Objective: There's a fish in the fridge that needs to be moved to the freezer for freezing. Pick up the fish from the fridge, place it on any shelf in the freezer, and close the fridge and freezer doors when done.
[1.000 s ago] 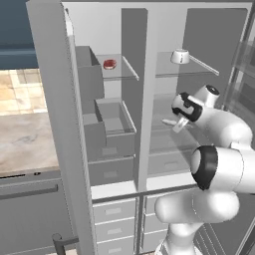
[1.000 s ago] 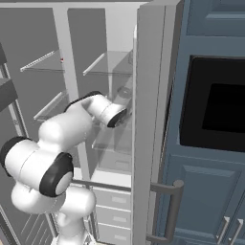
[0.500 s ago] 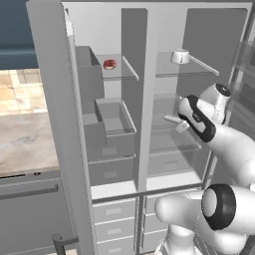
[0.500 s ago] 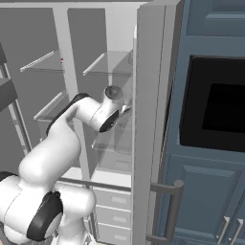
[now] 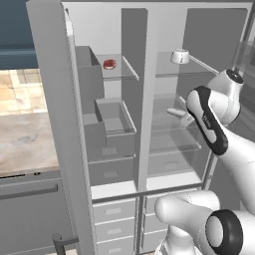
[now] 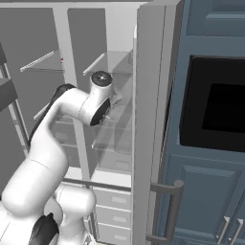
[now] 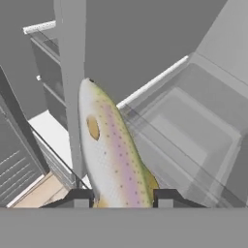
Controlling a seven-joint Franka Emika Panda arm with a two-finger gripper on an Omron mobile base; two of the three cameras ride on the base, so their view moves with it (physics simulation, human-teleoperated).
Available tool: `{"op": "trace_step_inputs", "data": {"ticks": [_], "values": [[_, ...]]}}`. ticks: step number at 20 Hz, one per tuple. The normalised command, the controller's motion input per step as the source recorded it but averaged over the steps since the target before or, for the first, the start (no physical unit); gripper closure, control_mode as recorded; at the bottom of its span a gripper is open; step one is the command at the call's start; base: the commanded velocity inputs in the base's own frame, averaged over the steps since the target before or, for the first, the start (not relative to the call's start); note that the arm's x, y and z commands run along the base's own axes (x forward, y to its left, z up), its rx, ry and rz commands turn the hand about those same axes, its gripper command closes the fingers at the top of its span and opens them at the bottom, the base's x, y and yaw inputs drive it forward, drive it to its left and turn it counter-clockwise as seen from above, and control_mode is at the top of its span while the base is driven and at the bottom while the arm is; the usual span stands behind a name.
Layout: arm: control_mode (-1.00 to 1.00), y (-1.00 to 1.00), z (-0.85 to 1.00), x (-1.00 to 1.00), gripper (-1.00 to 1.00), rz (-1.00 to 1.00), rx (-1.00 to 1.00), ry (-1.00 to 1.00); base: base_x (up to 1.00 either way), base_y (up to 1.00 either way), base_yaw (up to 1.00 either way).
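My gripper (image 7: 123,198) is shut on the fish (image 7: 114,155), a pale speckled body with a pink stripe that sticks out past the fingertips. In the left base view the fish (image 5: 177,113) hangs just above the middle glass shelf of the fridge (image 5: 174,144), with the gripper (image 5: 188,118) at its right end. The freezer (image 5: 112,134) is the narrower left section with grey bins. Both doors stand open: the freezer door (image 5: 55,124) at the left, the fridge door (image 6: 148,119) edge-on at the right.
A small red item (image 5: 109,63) lies on the freezer's glass shelf and a white bowl (image 5: 180,56) on the fridge's top shelf. Grey drawers (image 5: 114,211) sit below. A counter (image 5: 20,144) lies to the left, a blue cabinet with a black oven (image 6: 217,110) to the right.
The arm's elbow has swung out to the right and sunk lower. The hand has stayed over the fridge's middle shelf with the fish still in its grip.
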Motion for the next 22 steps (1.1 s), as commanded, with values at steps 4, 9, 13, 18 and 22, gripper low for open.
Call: {"op": "trace_step_inputs", "data": {"ticks": [4, 9, 13, 18, 22], "values": [[-1.0, 0.46, 0.22, -0.4, 1.0, 0.05, 0.07, -0.14, 0.0, 0.0, 0.0], [-1.0, 0.53, 0.43, -0.12, 1.0, 0.07, 0.08, -0.16, 0.0, 0.0, 0.0], [-1.0, 0.5, 0.49, 0.0, 1.0, 0.03, 0.07, -0.04, 0.0, 0.0, 0.0], [-1.0, 0.35, 0.64, -0.08, 1.0, 0.01, 0.09, 0.0, 0.0, 0.0, 0.0], [-1.0, 0.25, 0.71, 0.0, 1.0, 0.0, 0.09, 0.0, 0.0, 0.0, 0.0]]}}
